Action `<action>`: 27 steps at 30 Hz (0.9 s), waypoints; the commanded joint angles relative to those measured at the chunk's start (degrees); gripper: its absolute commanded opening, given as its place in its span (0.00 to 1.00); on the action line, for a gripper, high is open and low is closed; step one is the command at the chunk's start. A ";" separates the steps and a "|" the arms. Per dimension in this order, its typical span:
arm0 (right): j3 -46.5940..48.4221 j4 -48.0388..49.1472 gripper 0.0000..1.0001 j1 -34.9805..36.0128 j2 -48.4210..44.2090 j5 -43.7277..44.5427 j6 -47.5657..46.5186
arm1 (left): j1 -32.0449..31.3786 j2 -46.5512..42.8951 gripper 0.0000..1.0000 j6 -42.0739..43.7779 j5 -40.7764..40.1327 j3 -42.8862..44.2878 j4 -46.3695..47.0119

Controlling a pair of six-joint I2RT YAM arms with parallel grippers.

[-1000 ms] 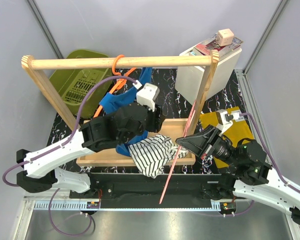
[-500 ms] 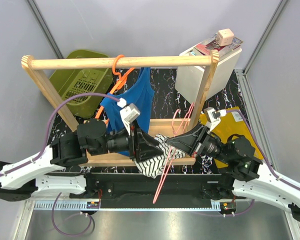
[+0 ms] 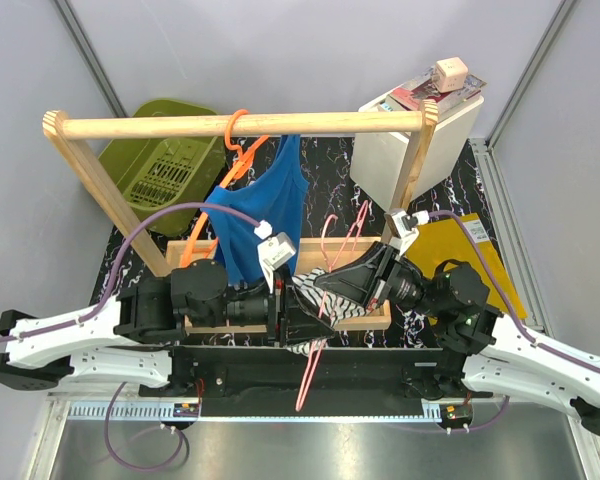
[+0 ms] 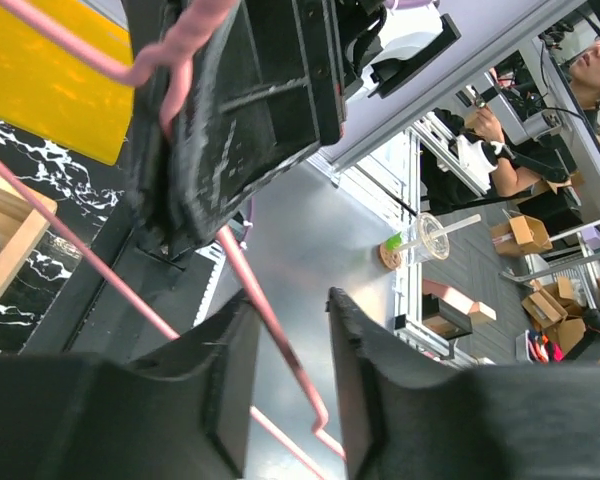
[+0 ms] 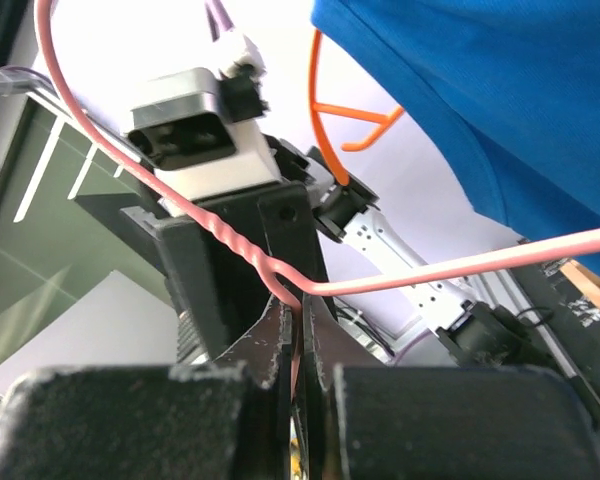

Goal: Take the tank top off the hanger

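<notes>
Hanging untouched on the orange hanger under the wooden rail, the tank top could get snagged because the right tool clenches a pink hanger just below that rail, left tool closing.

- The wooden rail spans the far half overhead, with slanted posts at both ends.
- The tank top hangs left of mid-rail, with open room between it and the right post.
- The pink wire hanger crosses the near edge, pinched by the right gripper.
- A green basket fills the far-left corner and a white box the far-right.
</notes>
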 commanded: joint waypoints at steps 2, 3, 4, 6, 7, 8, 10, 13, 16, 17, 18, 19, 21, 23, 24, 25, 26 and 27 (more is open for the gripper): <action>1.43 5.88 0.00 -0.28 -0.36 -0.86 1.17 | -0.73 -2.00 0.17 -1.89 -2.42 -0.54 4.42; 1.34 5.35 0.00 -0.19 -0.62 -0.17 0.74 | -0.73 -2.17 0.11 -1.98 -3.04 -0.19 4.33; 1.25 4.04 0.00 -0.19 -0.80 0.28 0.56 | -0.73 -2.00 0.03 -2.24 -3.74 0.07 4.24; 0.90 2.28 0.11 -0.28 -2.11 2.11 -0.05 | -0.73 -1.47 0.00 -3.20 -7.42 1.30 3.54; 0.64 0.18 0.16 -0.28 -2.73 2.91 -0.23 | -0.73 -1.21 0.00 -3.47 -8.57 1.65 3.45; 0.46 -0.97 0.20 -0.28 -4.21 3.96 -0.32 | -0.81 -0.51 0.00 -3.47 -10.49 2.09 3.45; -0.76 -3.95 0.32 -0.28 -5.89 7.12 -0.50 | -0.81 0.28 0.00 -3.82 -12.96 3.85 2.84; -1.03 -9.30 0.50 -0.28 -8.97 11.26 -1.20 | -0.81 1.34 0.00 -4.88 -17.88 5.52 2.40; -0.16 -14.23 0.67 -0.19 -11.34 14.25 -2.16 | -0.73 2.13 0.00 -5.06 -23.33 7.19 2.40; 0.19 -15.47 0.69 -0.28 -12.22 14.78 -2.95 | -0.73 2.74 0.00 -4.79 -25.17 8.33 2.40; 1.07 -18.27 0.73 -0.28 -12.84 16.17 -3.39 | -0.73 3.18 0.00 -4.53 -25.80 9.03 2.40; 1.42 -19.52 0.75 -0.19 -13.97 16.97 -3.74 | -0.73 3.79 0.00 -4.01 -27.11 9.74 2.14; 2.21 -21.89 0.76 -0.19 -15.38 18.73 -4.45 | -0.64 5.64 0.00 -3.65 -28.17 11.93 2.13; 2.13 -24.62 0.76 -0.19 -17.84 19.70 -4.98 | -0.73 8.09 0.00 -3.12 -28.80 14.21 2.31; 1.87 -26.54 0.75 -0.19 -18.72 20.92 -5.07 | -0.73 9.15 0.00 -2.60 -28.80 15.27 2.40; 1.87 -27.34 0.75 -0.28 -20.38 21.54 -5.15 | -0.64 10.21 0.00 -1.81 -28.80 16.32 1.96; 1.87 -28.05 0.74 -0.28 -21.18 22.68 -5.24 | -0.55 12.48 0.00 -1.72 -28.80 18.60 1.44; 1.87 -29.45 0.74 -0.19 -21.98 22.95 -5.24 | -0.29 13.63 0.00 -1.54 -28.62 19.66 1.17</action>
